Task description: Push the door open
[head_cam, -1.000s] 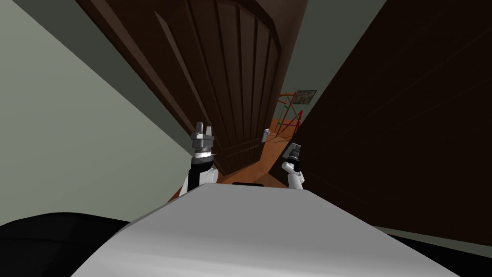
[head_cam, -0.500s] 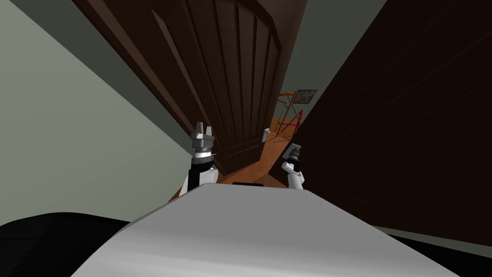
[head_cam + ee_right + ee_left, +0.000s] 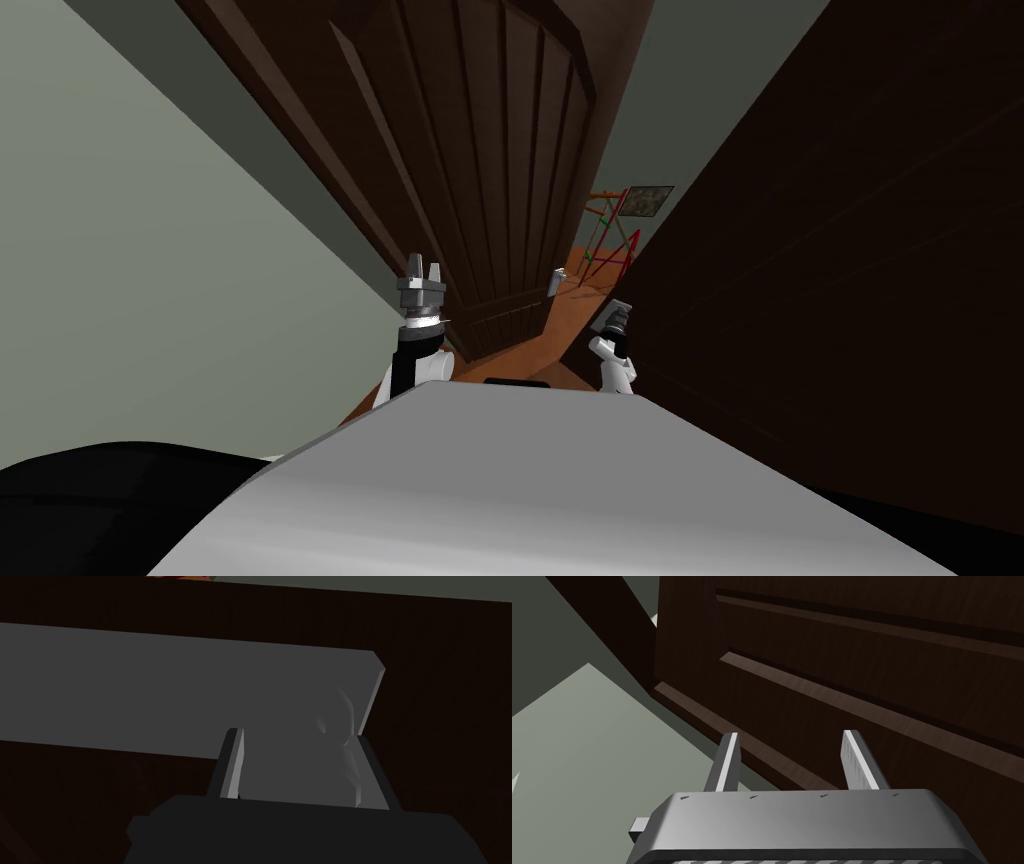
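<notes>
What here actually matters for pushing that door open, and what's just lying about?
For the job: dark brown panelled door, ajar; its light grey handle; left gripper, open, near the door's lower panels.
Just there: red and green frame beyond the gap; wall picture; right gripper, open.

dark wood-grain door (image 3: 480, 170), matt grey wall (image 3: 130, 300)

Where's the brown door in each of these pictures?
Head view: the door, ajar, fills the top middle, beyond the left hand.
Left wrist view: its panelled face, just beyond that hand's open fingers.
Right wrist view: dark brown surface behind grey slab; door or not, unclear.
Shared landmark: the left hand.
</notes>
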